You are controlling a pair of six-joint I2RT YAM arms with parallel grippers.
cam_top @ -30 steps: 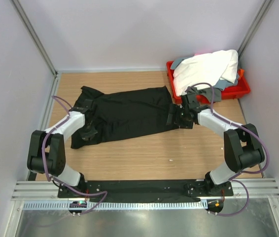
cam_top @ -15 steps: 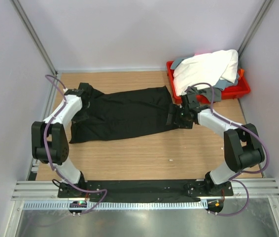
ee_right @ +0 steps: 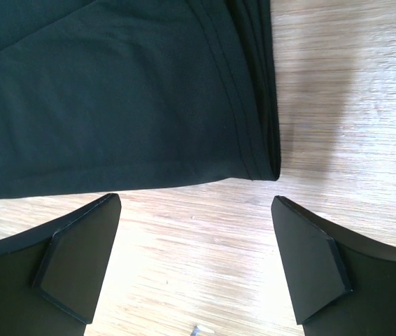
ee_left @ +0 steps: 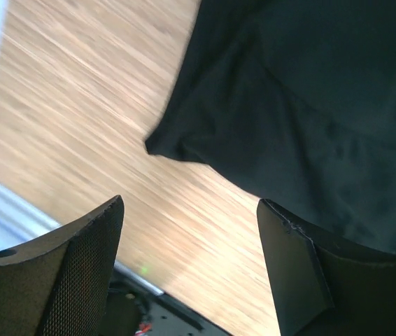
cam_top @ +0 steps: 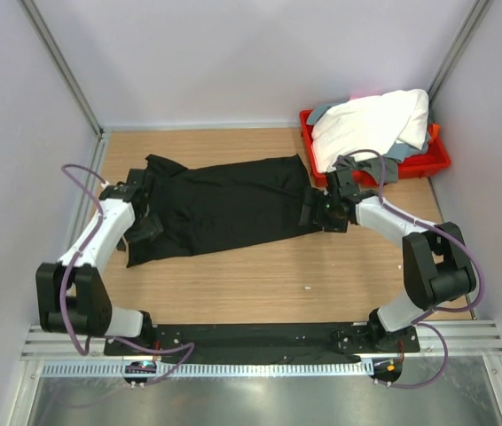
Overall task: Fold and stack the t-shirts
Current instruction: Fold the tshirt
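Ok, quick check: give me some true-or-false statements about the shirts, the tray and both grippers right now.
1. The black shirt lies stretched out on the table. True.
2. The left gripper is clamped on the black shirt. False: its jaws are open with nothing between them.
3. The white shirt sits piled on the red tray. True.
4. The right gripper holds the white shirt. False: it is open, beside the black shirt's hemmed edge.
5. The grey shirt is spread on the table. False: it lies in the tray under the white one.
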